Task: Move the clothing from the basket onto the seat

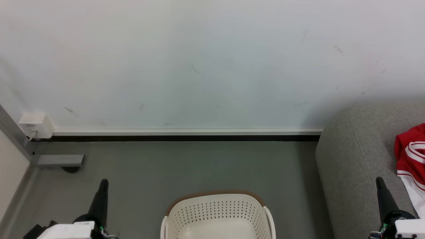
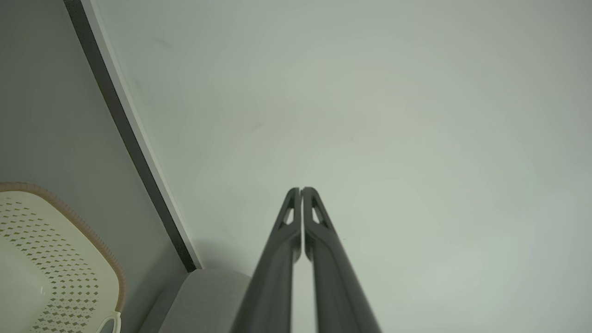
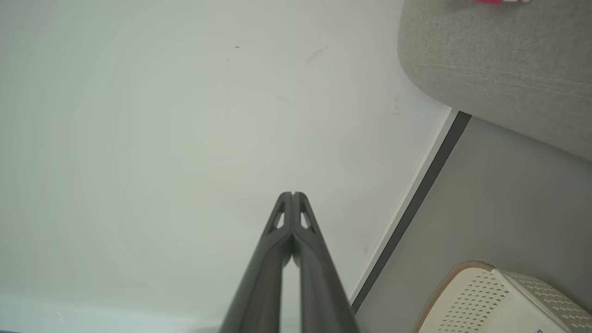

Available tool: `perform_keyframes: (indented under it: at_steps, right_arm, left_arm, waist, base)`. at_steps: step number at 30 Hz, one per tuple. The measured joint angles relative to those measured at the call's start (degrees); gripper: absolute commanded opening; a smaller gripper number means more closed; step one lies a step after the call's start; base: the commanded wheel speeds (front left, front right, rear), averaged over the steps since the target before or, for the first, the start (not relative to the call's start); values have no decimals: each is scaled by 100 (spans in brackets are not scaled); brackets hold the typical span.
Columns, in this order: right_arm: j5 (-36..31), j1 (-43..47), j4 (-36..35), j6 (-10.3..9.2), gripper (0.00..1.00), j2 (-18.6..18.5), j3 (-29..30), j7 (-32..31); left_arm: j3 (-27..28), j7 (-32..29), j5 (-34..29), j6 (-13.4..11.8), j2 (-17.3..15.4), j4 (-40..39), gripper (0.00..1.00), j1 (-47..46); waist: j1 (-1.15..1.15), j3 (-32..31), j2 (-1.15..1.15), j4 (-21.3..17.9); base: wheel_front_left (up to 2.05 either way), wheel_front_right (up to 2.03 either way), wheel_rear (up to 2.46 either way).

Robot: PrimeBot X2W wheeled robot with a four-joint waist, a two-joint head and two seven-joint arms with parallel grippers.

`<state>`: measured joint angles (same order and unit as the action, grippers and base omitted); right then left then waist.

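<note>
The cream-white basket [image 1: 217,214] with a brown rim stands on the floor at the bottom centre of the head view; what shows of its inside holds nothing. Red clothing [image 1: 411,156] with white stripes lies on the grey seat [image 1: 355,166] at the right edge. My left gripper [image 1: 103,182] is shut and empty at the lower left, left of the basket. My right gripper [image 1: 379,181] is shut and empty in front of the seat, beside the clothing. In the wrist views the left gripper [image 2: 300,189] and the right gripper [image 3: 292,194] point at the wall, tips together.
A pale wall [image 1: 212,66] with a white and black skirting [image 1: 186,134] runs behind the grey floor [image 1: 186,166]. A white socket box [image 1: 36,125] and a grey metal frame [image 1: 59,160] sit at the left. The basket [image 2: 46,259] and the basket's corner [image 3: 495,300] edge the wrist views.
</note>
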<state>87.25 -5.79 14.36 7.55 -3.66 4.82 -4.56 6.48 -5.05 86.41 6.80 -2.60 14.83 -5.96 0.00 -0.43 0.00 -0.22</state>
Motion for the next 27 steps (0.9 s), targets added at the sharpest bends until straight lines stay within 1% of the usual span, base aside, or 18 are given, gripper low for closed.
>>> perform_keyframes:
  at_steps: [16, 27]
  right_arm:
    - [550, -63, 0, 0, 0, 37, 123, -151]
    - [553, -63, 0, 0, 0, 40, 126, -152]
  left_arm:
    - [10, -149, 555, 48, -8, -42, 0, -54]
    - [10, -149, 555, 48, -8, -42, 0, -55]
  waist:
    - [0, 43, 0, 22]
    - [0, 43, 0, 22]
  base:
    - [0, 0, 0]
    - [0, 0, 0]
